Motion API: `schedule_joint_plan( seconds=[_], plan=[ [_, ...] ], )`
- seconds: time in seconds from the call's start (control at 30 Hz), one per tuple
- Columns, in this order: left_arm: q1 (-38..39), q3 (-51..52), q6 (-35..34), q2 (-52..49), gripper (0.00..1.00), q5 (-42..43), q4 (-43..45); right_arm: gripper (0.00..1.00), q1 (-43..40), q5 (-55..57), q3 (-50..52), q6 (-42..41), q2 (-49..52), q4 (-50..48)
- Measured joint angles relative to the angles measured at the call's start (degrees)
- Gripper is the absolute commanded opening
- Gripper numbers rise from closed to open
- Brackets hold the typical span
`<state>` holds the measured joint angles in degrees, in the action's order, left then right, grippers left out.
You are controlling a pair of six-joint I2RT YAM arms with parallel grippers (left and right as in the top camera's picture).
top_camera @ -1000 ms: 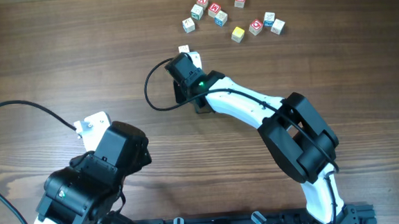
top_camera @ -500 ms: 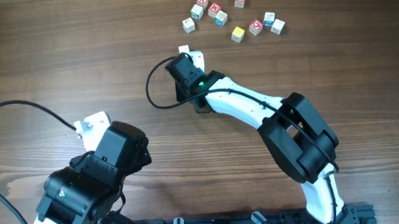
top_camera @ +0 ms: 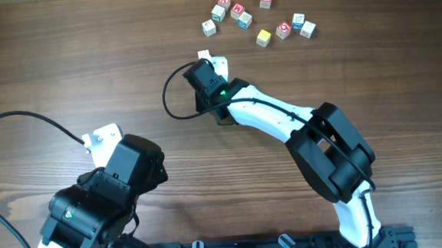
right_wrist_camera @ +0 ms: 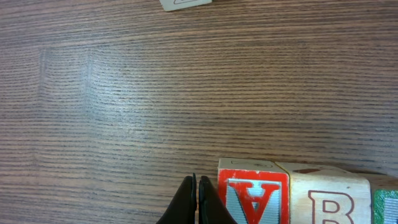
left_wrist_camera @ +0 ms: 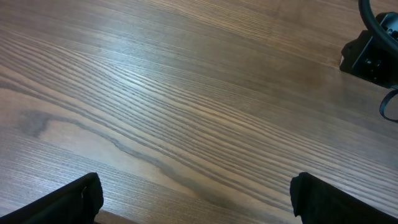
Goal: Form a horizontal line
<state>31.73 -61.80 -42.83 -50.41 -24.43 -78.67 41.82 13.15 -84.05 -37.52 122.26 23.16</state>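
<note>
In the right wrist view three cubes stand touching in a row at the bottom right: the red A cube, the pale whitish cube and a sliver of the green-faced cube at the frame's edge. My right gripper is shut and empty, its tips just left of the red cube. In the overhead view the right gripper covers most of the row; only pale bits show. My left gripper is open and empty over bare wood, at the lower left in the overhead view.
Several loose letter cubes lie scattered at the top of the table, among them a yellow one. A pale cube edge shows at the top of the right wrist view. A black cable runs to the left arm.
</note>
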Motion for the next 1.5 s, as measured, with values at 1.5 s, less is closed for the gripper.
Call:
schedule_joint_plan(
  seconds=[1.5],
  plan=[
    [0.0,0.0,0.0,0.0,1.00,0.0,0.0,0.05,0.0,4.6,0.0,-3.4,0.0,-2.9]
  ],
)
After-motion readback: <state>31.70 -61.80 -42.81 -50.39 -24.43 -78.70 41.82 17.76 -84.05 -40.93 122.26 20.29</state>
